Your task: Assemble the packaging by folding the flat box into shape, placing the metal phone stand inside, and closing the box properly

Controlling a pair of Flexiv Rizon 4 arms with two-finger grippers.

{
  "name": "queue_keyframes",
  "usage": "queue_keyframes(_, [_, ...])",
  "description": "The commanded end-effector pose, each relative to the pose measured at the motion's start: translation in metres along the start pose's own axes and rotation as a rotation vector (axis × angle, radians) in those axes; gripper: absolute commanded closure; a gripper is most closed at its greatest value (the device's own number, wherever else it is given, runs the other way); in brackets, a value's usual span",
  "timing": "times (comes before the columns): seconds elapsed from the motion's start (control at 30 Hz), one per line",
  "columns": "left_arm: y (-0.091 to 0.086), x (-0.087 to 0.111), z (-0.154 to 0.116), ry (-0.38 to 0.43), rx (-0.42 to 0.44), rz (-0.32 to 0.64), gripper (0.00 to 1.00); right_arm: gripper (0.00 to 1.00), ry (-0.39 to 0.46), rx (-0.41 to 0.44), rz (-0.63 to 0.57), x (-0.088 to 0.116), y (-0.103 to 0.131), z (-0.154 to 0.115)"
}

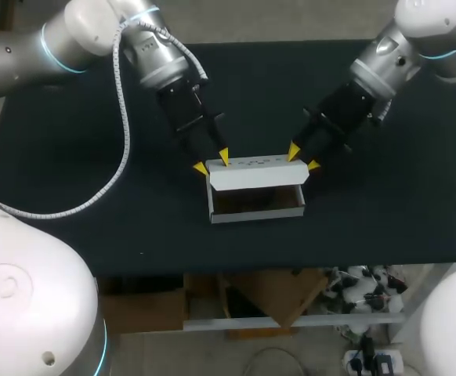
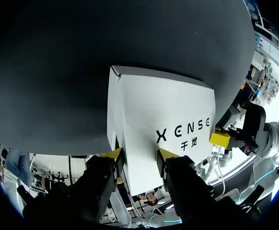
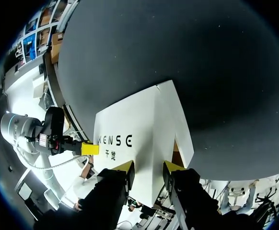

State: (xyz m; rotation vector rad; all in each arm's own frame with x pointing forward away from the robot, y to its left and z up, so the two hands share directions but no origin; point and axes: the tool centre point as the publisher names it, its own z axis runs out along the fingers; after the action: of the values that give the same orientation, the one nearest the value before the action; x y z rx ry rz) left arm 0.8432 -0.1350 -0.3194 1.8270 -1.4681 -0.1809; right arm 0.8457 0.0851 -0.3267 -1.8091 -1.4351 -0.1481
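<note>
Head view: left hand [image 1: 212, 162], right hand [image 1: 302, 158] at black-lettered box lid [image 1: 255, 176].

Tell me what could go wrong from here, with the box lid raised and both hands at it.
1. The left hand and right hand sit at opposite ends of the raised lid. If one leads, the lid could twist or crease.
2. Nothing braces the box itself, so pushing the lid down may slide it across the table.
3. I cannot make out the phone stand inside, so the box might get closed empty.
</note>
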Motion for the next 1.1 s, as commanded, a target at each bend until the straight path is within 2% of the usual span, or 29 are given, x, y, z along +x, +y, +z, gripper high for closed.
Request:
queue_keyframes(0.03, [0.0001, 0.0052, 0.0002, -0.007, -0.004, -0.003, 0.56, 0.60, -0.004, 0.005, 0.001, 0.0062, 0.0011, 0.0008])
queue_keyframes(1.1, [0.0007, 0.0064, -0.0029, -0.008, -0.007, -0.013, 0.56, 0.59, -0.009, 0.005, 0.003, 0.0101, 0.0016, -0.0027])
